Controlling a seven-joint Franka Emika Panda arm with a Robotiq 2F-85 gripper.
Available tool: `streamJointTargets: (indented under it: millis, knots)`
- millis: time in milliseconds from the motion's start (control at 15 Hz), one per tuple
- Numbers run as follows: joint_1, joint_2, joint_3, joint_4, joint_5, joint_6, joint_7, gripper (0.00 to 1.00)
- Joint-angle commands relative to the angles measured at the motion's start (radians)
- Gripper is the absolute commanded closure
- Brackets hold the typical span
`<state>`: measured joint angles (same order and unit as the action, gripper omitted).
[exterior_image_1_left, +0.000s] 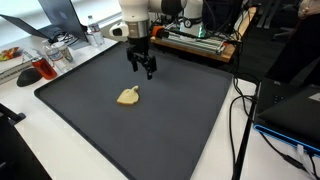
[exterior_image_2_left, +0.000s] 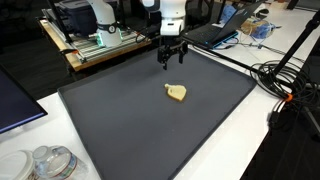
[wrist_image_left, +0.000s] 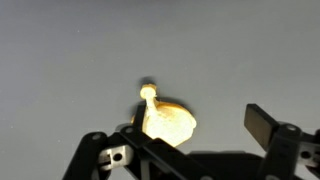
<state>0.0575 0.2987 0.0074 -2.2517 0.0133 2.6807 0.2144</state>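
Note:
A small tan, pear-shaped object with a thin stem (exterior_image_1_left: 128, 96) lies on the dark grey mat (exterior_image_1_left: 190, 120); it also shows as the tan object (exterior_image_2_left: 176, 92) and glows bright yellow in the wrist view as the tan object (wrist_image_left: 168, 120). My gripper (exterior_image_1_left: 147, 68) hangs above the mat, behind the object and apart from it; in an exterior view the gripper (exterior_image_2_left: 171, 60) is clearly raised. The gripper (wrist_image_left: 195, 135) is open, its fingers wide with nothing between them. One finger pad (wrist_image_left: 262, 124) stands at the right.
The mat (exterior_image_2_left: 120, 120) covers a white table. A red mug (exterior_image_1_left: 45, 69) and clutter sit at one corner, a jar (exterior_image_2_left: 48, 163) at another. Equipment on a wooden bench (exterior_image_2_left: 105, 42), cables (exterior_image_2_left: 285, 85) and a laptop (exterior_image_1_left: 295, 110) ring the mat.

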Motion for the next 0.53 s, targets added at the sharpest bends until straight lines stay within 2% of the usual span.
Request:
streamJointTargets:
  millis: [0,67,267,467]
  knots:
    - [-0.135,-0.079,0.11,-0.116,0.266,0.085,-0.257,0.0]
    - [-0.177,-0.083,0.145,-0.117,0.349,0.079,-0.337,0.0]
    - [-0.25,-0.086,0.188,-0.09,0.548,0.012,-0.547,0.0]
    - [-0.275,-0.084,0.166,-0.067,0.629,-0.065,-0.659,0.0]
